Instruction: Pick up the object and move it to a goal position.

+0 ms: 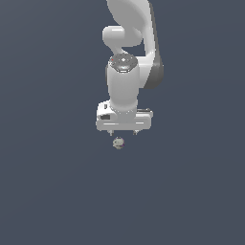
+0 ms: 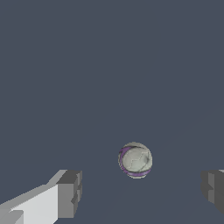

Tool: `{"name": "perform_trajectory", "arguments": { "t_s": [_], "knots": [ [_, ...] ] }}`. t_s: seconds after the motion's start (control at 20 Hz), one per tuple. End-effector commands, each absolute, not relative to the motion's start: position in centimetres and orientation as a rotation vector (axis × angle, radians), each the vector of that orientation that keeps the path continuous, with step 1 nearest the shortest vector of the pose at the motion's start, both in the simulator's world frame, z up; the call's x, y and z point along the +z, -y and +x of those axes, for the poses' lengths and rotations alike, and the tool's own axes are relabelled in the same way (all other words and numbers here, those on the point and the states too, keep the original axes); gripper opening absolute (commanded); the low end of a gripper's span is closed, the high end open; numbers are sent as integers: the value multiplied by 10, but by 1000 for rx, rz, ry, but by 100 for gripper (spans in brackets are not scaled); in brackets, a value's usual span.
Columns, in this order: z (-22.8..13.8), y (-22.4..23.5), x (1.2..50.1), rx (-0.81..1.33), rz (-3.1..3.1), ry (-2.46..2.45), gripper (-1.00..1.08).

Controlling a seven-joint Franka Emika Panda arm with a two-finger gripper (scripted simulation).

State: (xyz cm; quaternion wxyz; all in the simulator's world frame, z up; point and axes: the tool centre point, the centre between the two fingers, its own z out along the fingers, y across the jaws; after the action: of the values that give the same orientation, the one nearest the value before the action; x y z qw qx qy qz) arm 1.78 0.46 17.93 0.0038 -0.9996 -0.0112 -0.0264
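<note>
Claw [image 2: 140,188] spread wide — ball [image 2: 135,159] between its fingers [image 2: 69,194], seemingly untouched.

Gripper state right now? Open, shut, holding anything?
Gripper: open, holding nothing. Its fingers stand wide apart, and the small roundish pale grey-white ball with purple patches lies between them, untouched.
</note>
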Motion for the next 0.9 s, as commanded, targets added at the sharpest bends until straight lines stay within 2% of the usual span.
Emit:
{"name": "perform_trajectory", "arguments": {
  "t_s": [0.0, 0.55, 0.85],
  "knots": [
    [18, -5, 179, -83, -3133, 35, 100],
    [27, -29, 196, -135, -3096, 80, 100],
    [22, -21, 180, -115, -3104, 47, 100]
  ]
}}
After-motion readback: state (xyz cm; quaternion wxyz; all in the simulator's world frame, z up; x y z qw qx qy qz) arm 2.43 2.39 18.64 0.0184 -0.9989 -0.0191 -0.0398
